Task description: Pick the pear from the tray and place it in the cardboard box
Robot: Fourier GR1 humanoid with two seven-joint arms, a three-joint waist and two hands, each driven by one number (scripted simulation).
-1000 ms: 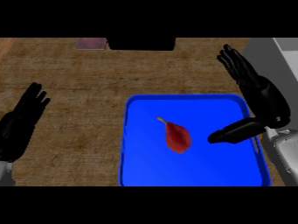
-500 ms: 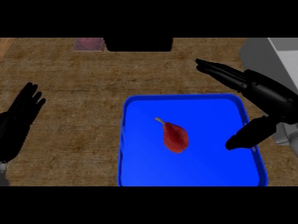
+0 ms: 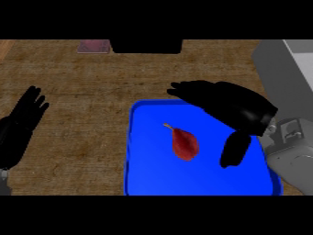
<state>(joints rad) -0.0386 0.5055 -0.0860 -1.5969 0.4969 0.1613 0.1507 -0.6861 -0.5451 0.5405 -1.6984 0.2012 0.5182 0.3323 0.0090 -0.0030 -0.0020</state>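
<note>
- Pear (image 3: 184, 145) lies on the floor of the blue tray (image 3: 140, 170), roughly mid-tray, red-brown, stem end pointing to the upper left. Nothing touches it.
- Tray sits on the brown tabletop (image 3: 84, 92), right of centre; its near edge runs to the bottom of the visible scene.
- Right hand (image 3: 235, 106) hangs over the tray's upper right part, back of the hand toward the camera. Fingers reach left past the tray's far rim, slightly bent, not closed round anything. Thumb hangs down just right of the pear with a clear gap of blue between them. Hand holds nothing.
- Right forearm (image 3: 299, 156), grey, comes in from the lower right and covers the tray's right rim.
- Left hand (image 3: 18, 126) rests at the left edge of the view, fingers straight and pointing up, spread a little, well apart from the tray. Holds nothing.
- Dark box-like shape (image 3: 147, 46) at the far edge of the tabletop, top centre, cut off by the view's upper limit; cannot tell whether it is the cardboard box.
- Small pinkish object (image 3: 93, 46) just left of it, also cut off; cannot tell what it is.
- Grey open box stands on the tabletop at the upper right.
</note>
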